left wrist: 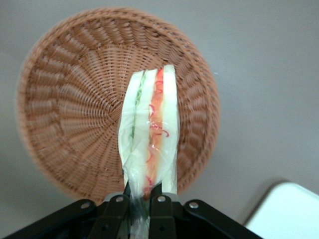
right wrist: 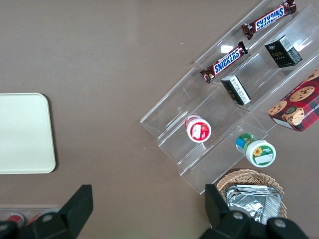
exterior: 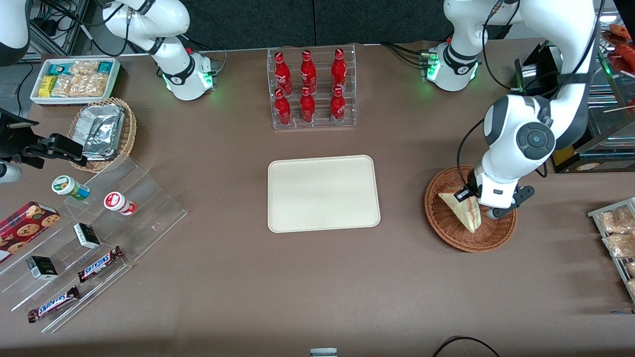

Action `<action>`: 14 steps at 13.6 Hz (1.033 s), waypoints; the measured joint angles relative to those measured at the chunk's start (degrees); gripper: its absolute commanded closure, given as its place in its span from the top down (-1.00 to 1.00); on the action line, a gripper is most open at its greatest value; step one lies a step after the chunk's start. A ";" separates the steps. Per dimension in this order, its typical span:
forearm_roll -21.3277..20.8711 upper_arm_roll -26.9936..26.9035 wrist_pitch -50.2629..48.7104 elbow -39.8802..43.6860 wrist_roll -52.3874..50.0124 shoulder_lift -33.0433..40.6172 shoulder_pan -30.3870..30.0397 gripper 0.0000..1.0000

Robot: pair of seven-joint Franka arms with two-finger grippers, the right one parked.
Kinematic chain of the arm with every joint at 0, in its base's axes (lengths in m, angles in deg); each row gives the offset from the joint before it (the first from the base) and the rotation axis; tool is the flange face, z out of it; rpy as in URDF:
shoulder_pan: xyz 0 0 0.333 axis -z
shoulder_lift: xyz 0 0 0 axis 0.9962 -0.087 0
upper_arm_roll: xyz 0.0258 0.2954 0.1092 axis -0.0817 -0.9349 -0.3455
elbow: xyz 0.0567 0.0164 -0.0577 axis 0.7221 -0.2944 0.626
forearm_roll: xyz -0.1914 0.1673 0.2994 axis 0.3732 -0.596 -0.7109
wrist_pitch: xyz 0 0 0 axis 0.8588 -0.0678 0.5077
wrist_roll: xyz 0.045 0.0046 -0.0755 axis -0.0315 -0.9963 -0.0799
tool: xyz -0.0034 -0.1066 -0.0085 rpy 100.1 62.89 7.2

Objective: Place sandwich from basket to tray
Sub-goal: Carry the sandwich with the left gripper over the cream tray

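The sandwich [exterior: 464, 210] is a plastic-wrapped triangular wedge of pale bread with a red-orange and green filling stripe [left wrist: 152, 134]. My left gripper [exterior: 475, 202] is shut on its wrapped end, holding it just above the round reddish-brown wicker basket [exterior: 446, 223]. In the left wrist view the wedge hangs from the gripper [left wrist: 142, 199] over the basket [left wrist: 70, 114], clear of the weave. The cream rectangular tray [exterior: 323, 193] lies bare at the table's middle, beside the basket toward the parked arm's end; one corner of the tray [left wrist: 286, 211] shows in the wrist view.
A clear rack of red bottles [exterior: 311, 88] stands farther from the front camera than the tray. Toward the parked arm's end are a tan basket of foil packets [exterior: 103, 133], a white snack bin [exterior: 74, 79] and a clear stepped display [exterior: 89, 238]. A wire rack of snack bags [exterior: 617, 233] sits near the working arm's table end.
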 measured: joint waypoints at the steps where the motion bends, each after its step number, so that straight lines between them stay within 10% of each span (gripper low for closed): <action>1: -0.36 0.08 -3.48 3.14 -0.01 0.03 1.71 -1.00; 14: 0.28 1.82 0.03 18.28 -1.48 -17.87 25.63 -1.00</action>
